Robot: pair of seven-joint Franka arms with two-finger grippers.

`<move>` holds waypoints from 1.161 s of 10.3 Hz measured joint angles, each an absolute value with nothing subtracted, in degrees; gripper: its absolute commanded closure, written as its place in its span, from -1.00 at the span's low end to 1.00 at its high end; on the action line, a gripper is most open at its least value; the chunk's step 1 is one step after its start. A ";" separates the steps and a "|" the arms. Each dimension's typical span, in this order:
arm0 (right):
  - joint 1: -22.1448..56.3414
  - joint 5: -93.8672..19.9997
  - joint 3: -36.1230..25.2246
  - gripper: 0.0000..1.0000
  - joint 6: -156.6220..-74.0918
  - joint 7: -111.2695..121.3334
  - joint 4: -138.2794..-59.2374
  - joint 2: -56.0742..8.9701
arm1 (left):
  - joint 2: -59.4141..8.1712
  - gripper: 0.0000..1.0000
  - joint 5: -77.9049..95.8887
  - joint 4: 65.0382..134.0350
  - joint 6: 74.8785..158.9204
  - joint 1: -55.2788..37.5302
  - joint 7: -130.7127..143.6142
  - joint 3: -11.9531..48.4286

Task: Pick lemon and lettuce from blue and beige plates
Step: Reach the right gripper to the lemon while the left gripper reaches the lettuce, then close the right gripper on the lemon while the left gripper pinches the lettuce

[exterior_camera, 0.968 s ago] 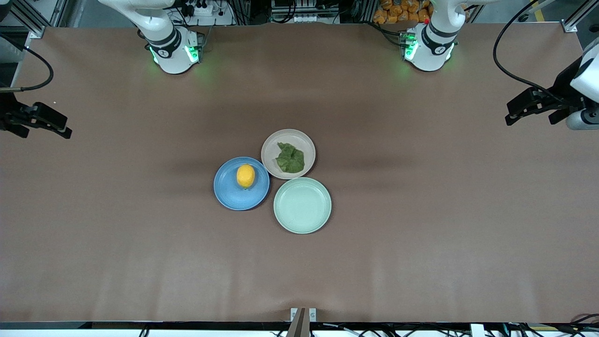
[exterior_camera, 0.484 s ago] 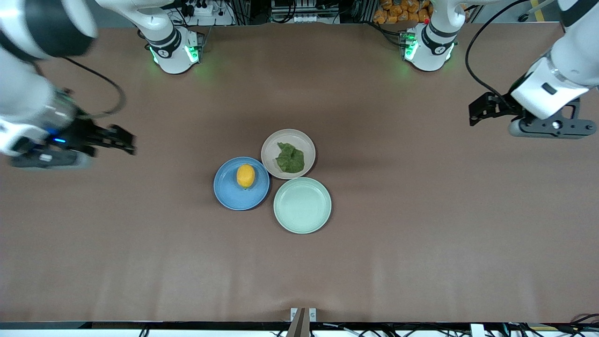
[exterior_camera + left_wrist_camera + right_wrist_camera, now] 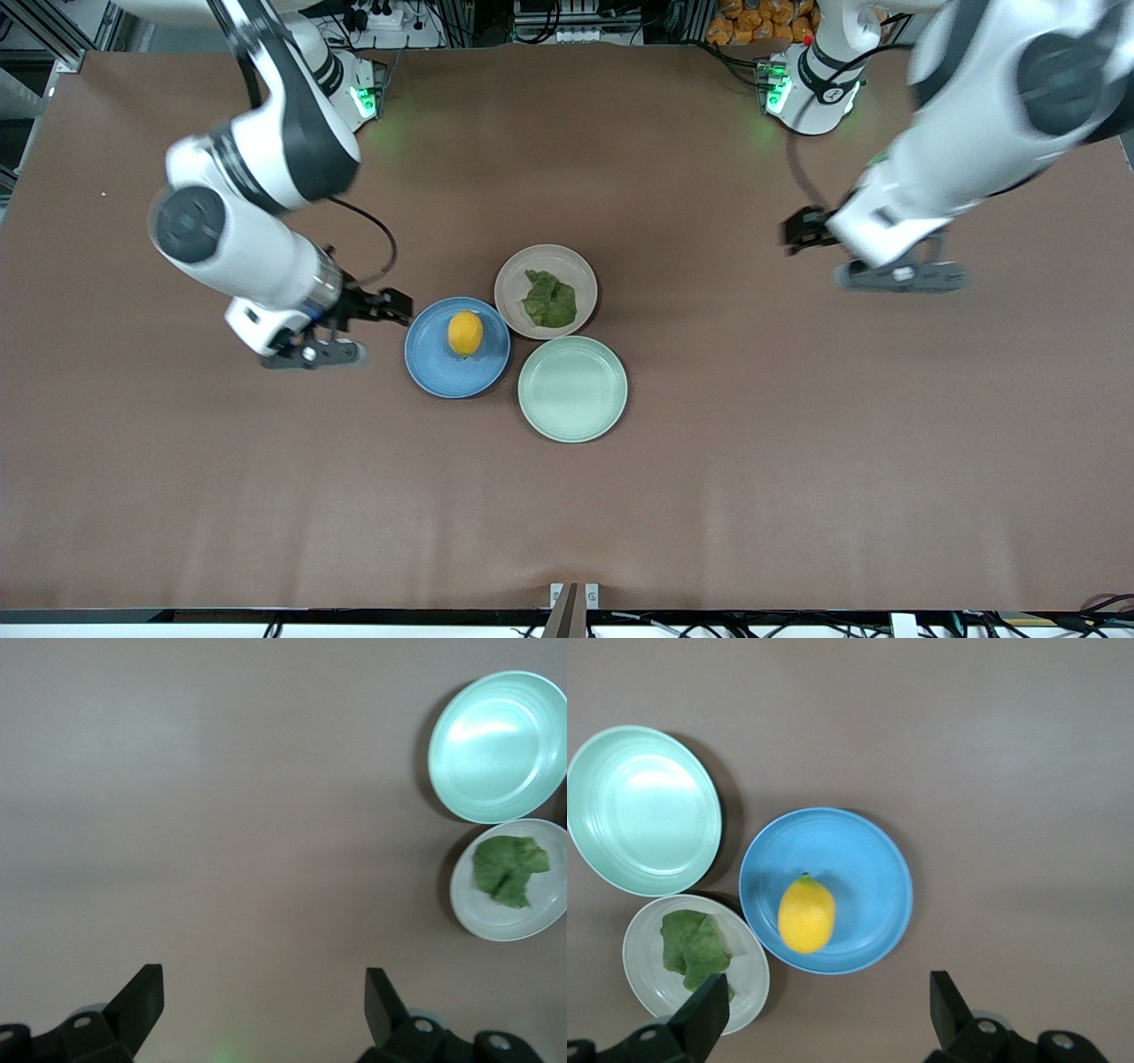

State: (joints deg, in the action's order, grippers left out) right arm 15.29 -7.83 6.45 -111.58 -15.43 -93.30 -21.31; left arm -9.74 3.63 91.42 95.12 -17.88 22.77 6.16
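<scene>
Beside blue plate (image 3: 456, 368), right gripper (image 3: 390, 306) jaws spread, empty; left gripper (image 3: 797, 232) likewise, apparently.

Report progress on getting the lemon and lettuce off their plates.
Nothing is picked yet. The lemon lies on the blue plate, the lettuce on the beige plate. In hand: the right gripper, open, is over the table beside the blue plate; the left gripper, open, is over bare table toward the left arm's end. Both grasps and lifts remain.
</scene>
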 measured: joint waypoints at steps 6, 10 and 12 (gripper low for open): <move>16.60 -3.62 13.73 -1.00 -128.59 -15.40 -100.27 -31.33 | -23.19 -1.00 3.77 91.54 107.99 -30.78 49.20 6.32; 16.95 -0.20 13.80 -1.00 -128.64 -15.43 -100.35 -32.93 | -29.44 -1.00 8.89 91.50 117.07 -32.73 53.13 6.39; 16.97 -0.03 13.72 -1.00 -128.63 -17.71 -100.51 -34.04 | -32.72 -1.00 9.09 91.46 122.50 -35.13 57.65 6.50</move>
